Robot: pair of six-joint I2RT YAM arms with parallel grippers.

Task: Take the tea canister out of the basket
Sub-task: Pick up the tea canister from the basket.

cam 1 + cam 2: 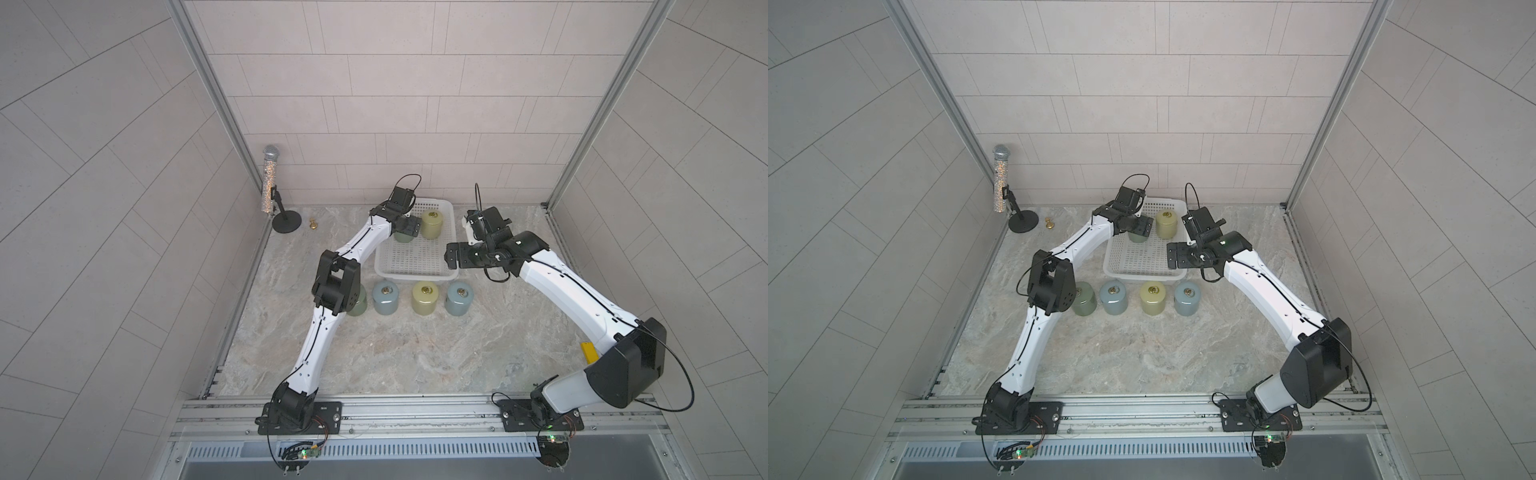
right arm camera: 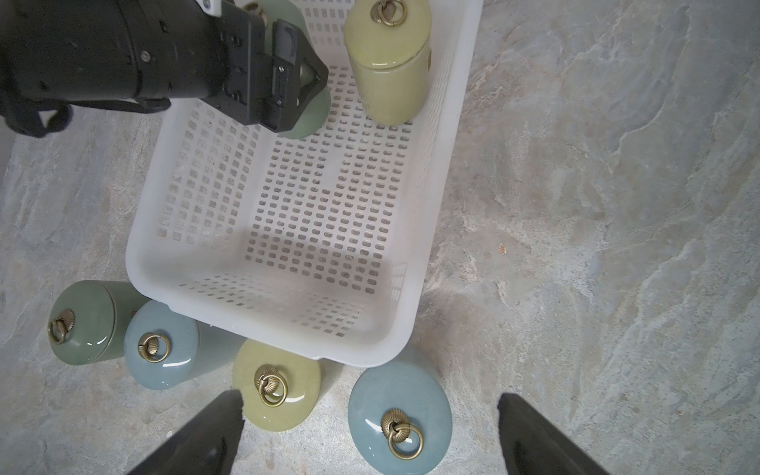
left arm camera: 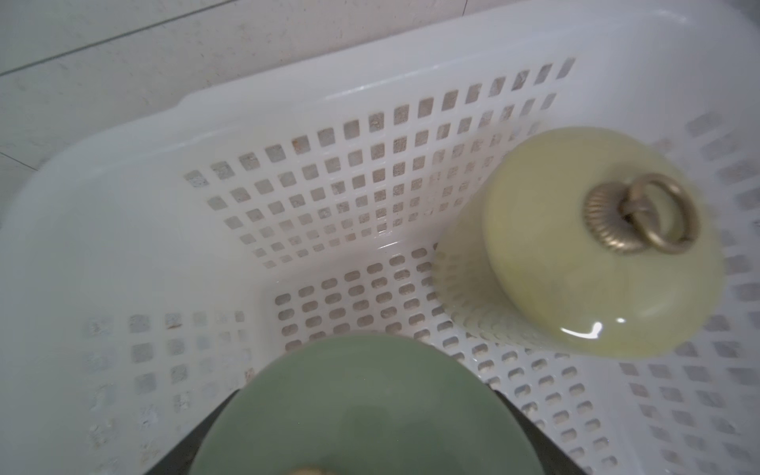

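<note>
Green canister point(image 3: 362, 411), mostly hidden, seems clamped by left gripper point(image 2: 304, 76) in basket point(image 2: 288, 347); right gripper point(image 2: 370, 398) gapes

The left gripper point(image 1: 408, 227) covers most of the far green canister point(image 1: 401, 239). The left wrist view's edge cuts off its knob, and whether the fingers point(image 3: 189, 446) press it cannot be told. The left elbow point(image 1: 334, 286) hides half the near green canister point(image 1: 360, 306). The brass trinket point(image 1: 312, 224) is too small to identify.

White links point(image 1: 314, 338), black joints point(image 1: 336, 282), thin black cables point(image 1: 692, 388), apparently silver screws point(image 2: 144, 54).
</note>
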